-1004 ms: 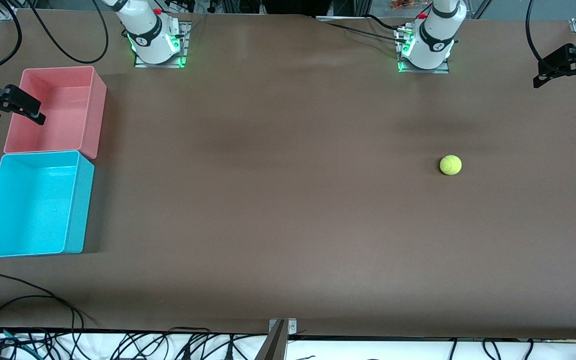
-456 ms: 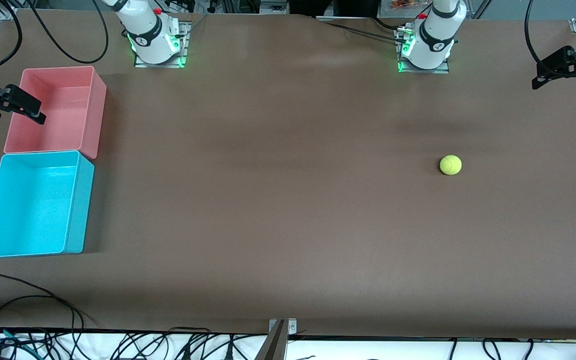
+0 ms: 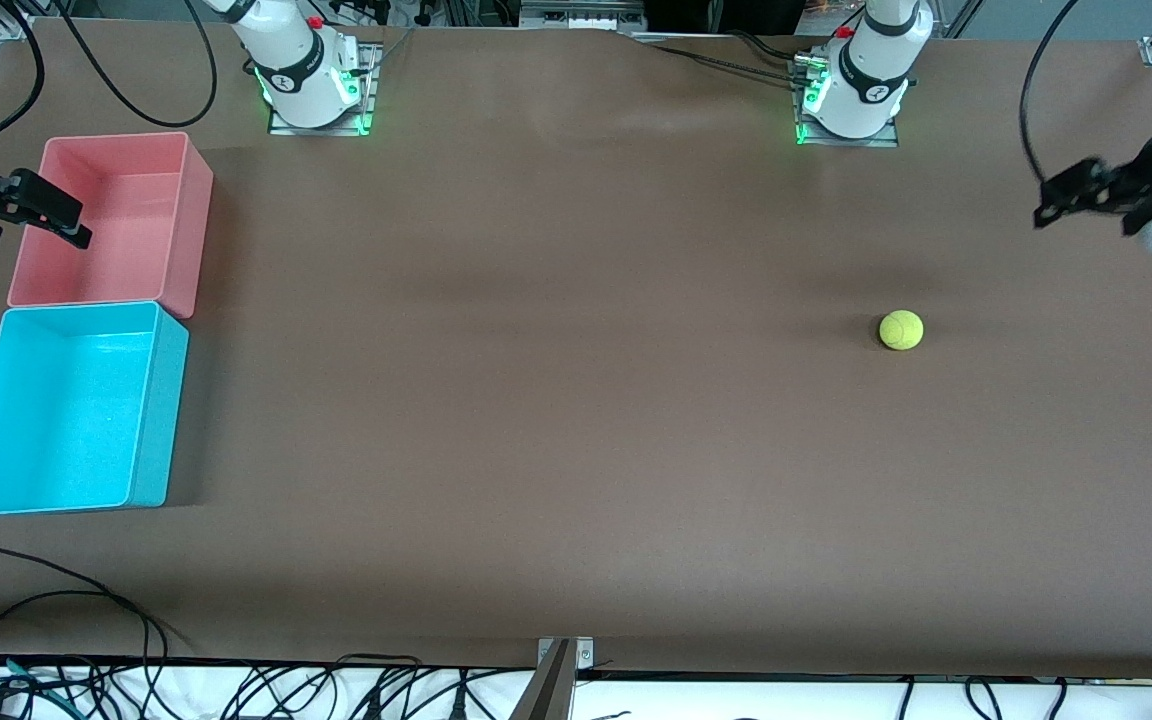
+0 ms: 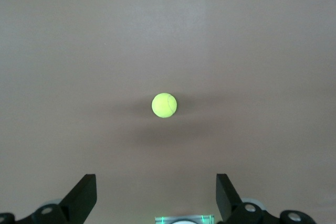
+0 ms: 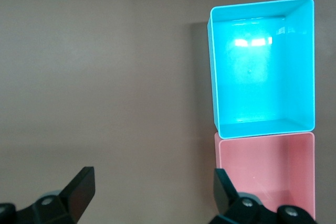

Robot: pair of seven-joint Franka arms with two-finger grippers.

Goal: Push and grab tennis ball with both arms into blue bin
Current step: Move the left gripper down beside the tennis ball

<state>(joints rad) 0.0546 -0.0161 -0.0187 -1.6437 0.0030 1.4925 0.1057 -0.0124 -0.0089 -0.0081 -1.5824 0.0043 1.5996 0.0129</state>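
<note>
The right pincer (image 3: pixel 31 215) waits spread wide and empty over the pink bin (image 3: pixel 191 200), which touches the blue bin (image 3: pixel 161 400). The tennis ball (image 3: pixel 901 330) sits on the worktop (image 3: pixel 556 400) toward the left arm's end. The left pincer (image 3: pixel 1086 195), released, hangs nearest the ball, so the first push looks to be its job.

Wide brown table (image 3: pixel 576 420), black cables (image 3: pixel 56 600) along its near edge

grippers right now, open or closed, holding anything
Left pincer: open, holding nothing, up over the table's left-arm end, tennis ball lying untouched below.
Right pincer: open, holding nothing, over the pink bin.
</note>
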